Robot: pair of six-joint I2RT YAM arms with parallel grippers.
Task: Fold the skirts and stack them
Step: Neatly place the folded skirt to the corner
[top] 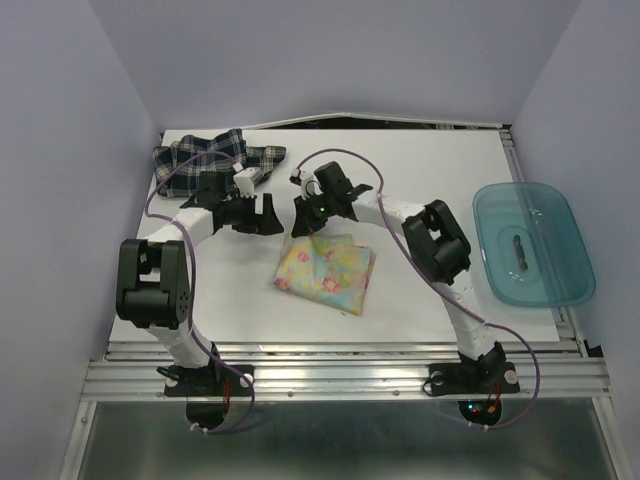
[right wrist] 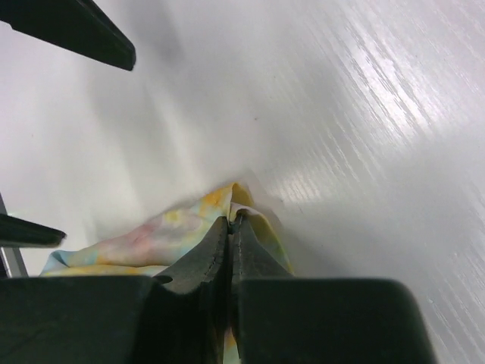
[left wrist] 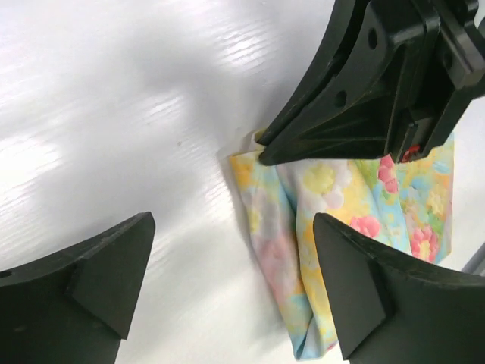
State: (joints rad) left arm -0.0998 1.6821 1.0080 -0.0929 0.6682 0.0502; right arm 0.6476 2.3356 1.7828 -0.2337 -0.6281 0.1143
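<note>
floral skirt pinched at its far corner – plaid one not yet folded

the white table [top: 420,170] carries everything. at its right edge sits the translucent teal bin [top: 490,240], well apart from the cloth. the plaid skirt [top: 215,150] lies rumpled and spread at the far left corner, with the left arm's cable draped over it. the floral skirt [top: 325,270] lies mid-table as a compact, roughly square packet, so it looks folded at least once.

the right gripper [right wrist: 229,224] has its jaws pressed together on the packet's far corner, a lip of yellow cloth nipped at the tips. the left gripper [left wrist: 231,227] hovers just beside that corner, jaws wide apart, holding nothing.

in my judgement the step in hand is finishing or tidying the floral fold. the next move calls for laying that corner flat and letting go without dragging the packet open – then both arms reach to the plaid skirt, which has to be spread, folded and set on the stack.
</note>
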